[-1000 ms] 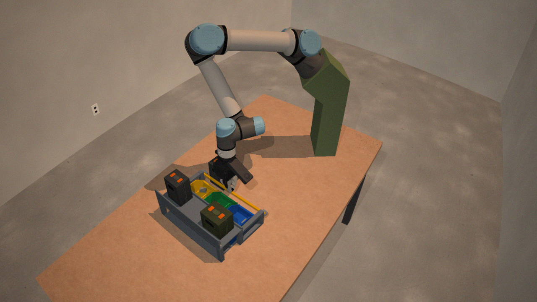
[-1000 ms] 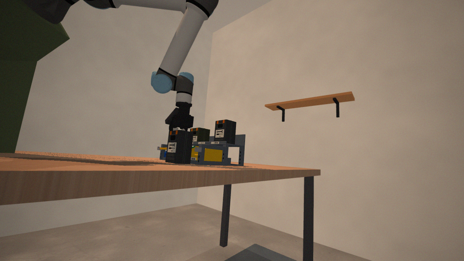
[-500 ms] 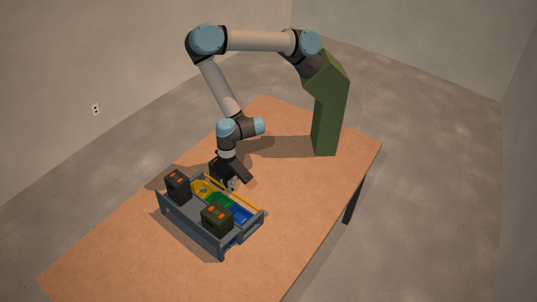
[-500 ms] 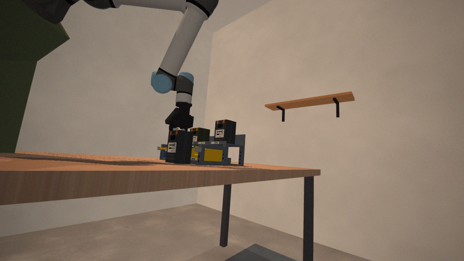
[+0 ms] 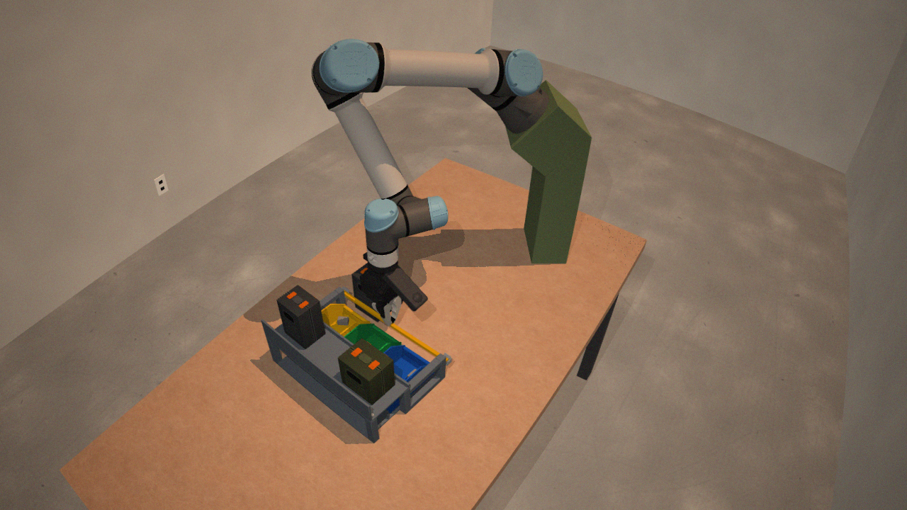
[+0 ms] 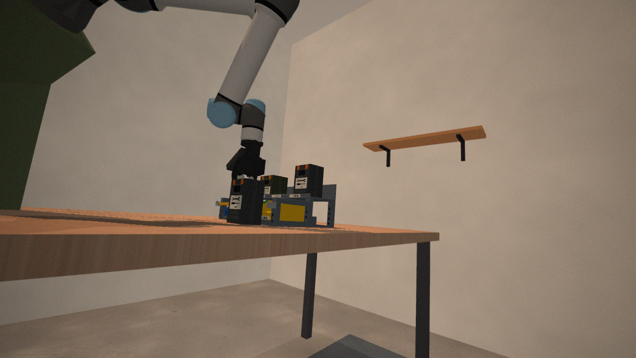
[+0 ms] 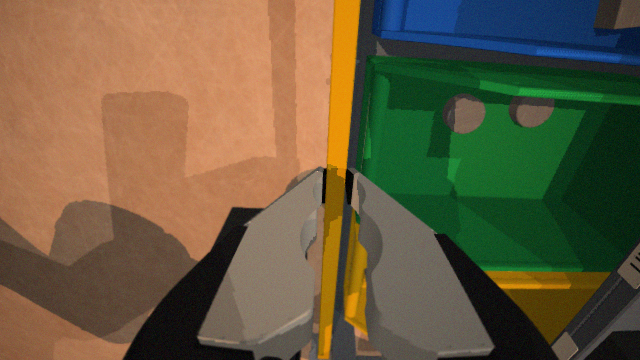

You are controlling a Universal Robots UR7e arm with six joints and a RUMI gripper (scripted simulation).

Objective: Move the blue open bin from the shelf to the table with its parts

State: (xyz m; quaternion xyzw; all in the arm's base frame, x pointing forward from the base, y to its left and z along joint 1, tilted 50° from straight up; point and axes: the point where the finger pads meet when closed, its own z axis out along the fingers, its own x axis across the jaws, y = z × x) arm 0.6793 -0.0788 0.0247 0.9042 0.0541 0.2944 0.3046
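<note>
Presently, the pincer (image 5: 391, 316) (image 6: 245, 178) (image 7: 335, 171) is closed on the yellow bar (image 5: 418, 339) (image 6: 222, 203) (image 7: 345, 75), one finger on either side, rather than on any bin. The blue open bin (image 5: 405, 363) (image 6: 226, 211) (image 7: 450, 20) sits in the lower front row of the gray shelf (image 5: 329, 394) (image 6: 330, 192) (image 7: 367, 20), beside the green bin (image 5: 375, 336) (image 7: 425, 175), with the yellow bin (image 5: 336, 318) (image 6: 292, 213) (image 7: 530, 280) beyond that. At least one part (image 5: 412, 372) (image 7: 617, 15) lies inside it. The bar runs across the front of all three bins, so it probably serves as a retainer; the likely reason for this grip is to clear the blue bin's exit path before extraction. Placing the fingers astride the bar gives opposed contact on its long faces. Whether the bar lifts, slides or swings cannot be determined; apply force gradually, since a wrong direction could drag the shelf or topple the black case (image 5: 301, 316) (image 6: 311, 182) and the olive case (image 5: 365, 374) (image 6: 275, 184) on its upper deck. Afterwards, keep the bin level to retain its contents and lower it upright onto the surface (image 5: 475, 406) (image 6: 178, 249) (image 7: 225, 75).

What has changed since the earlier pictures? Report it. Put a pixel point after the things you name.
Nothing has visibly moved, and I can see nothing newly gripped or released; any slight finger motion is too small to tell. The gripper (image 5: 390, 318) (image 6: 247, 177) (image 7: 335, 171) is shut on the yellow bar (image 5: 415, 339) (image 6: 222, 203) (image 7: 343, 85). The blue bin (image 5: 407, 361) (image 6: 227, 212) (image 7: 500, 25) stayed in the shelf (image 5: 326, 355) (image 6: 331, 213) (image 7: 367, 30).
</note>
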